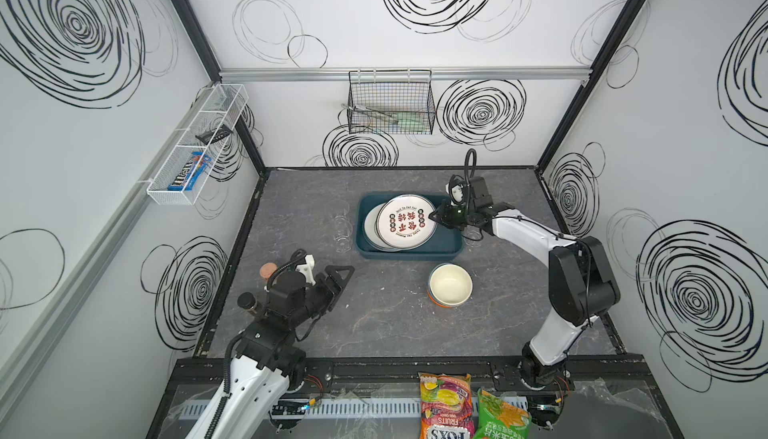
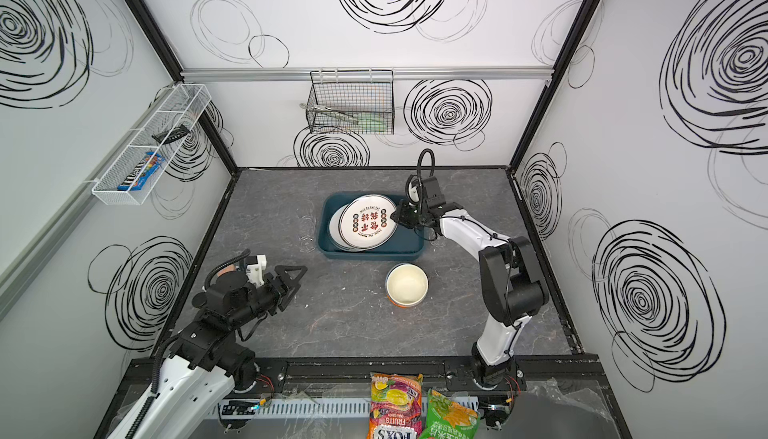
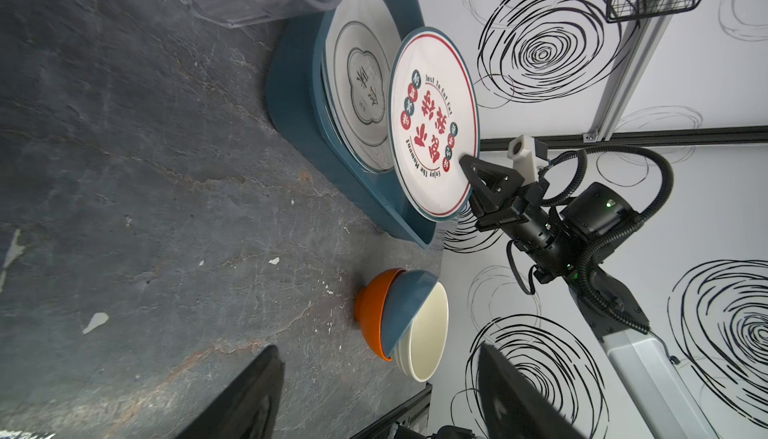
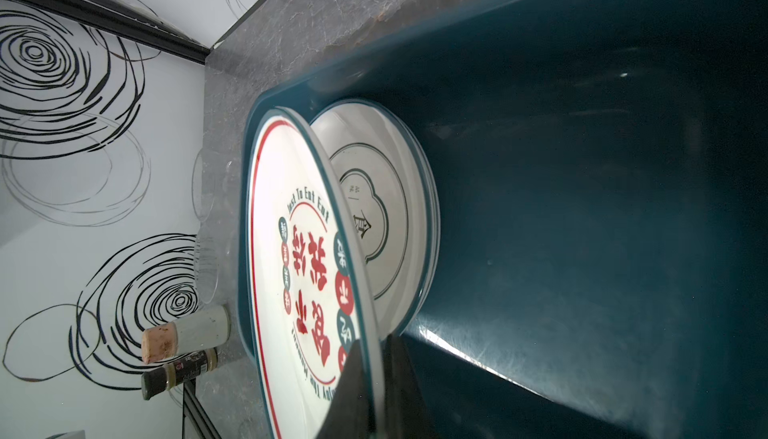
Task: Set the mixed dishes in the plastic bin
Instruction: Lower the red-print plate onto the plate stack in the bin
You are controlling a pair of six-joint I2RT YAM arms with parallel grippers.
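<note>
My right jaws are pinched on the rim of the red-lettered plate (image 1: 406, 221), holding it tilted over the other plates (image 3: 361, 96) that lie in the plastic bin (image 1: 409, 253) just beneath them. My left jaws stand spread above the surface (image 1: 374, 324), well apart from the bin. The stacked bowls (image 1: 450, 284) sit ahead of them, and the clear tumblers (image 1: 341, 225) stand beside the bin.

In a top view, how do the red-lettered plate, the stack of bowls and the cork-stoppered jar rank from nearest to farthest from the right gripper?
1. The red-lettered plate: rim held in the right gripper, over the bin.
2. The stack of bowls: on the table, in front of the bin.
3. The cork-stoppered jar: far left of the table.
</note>
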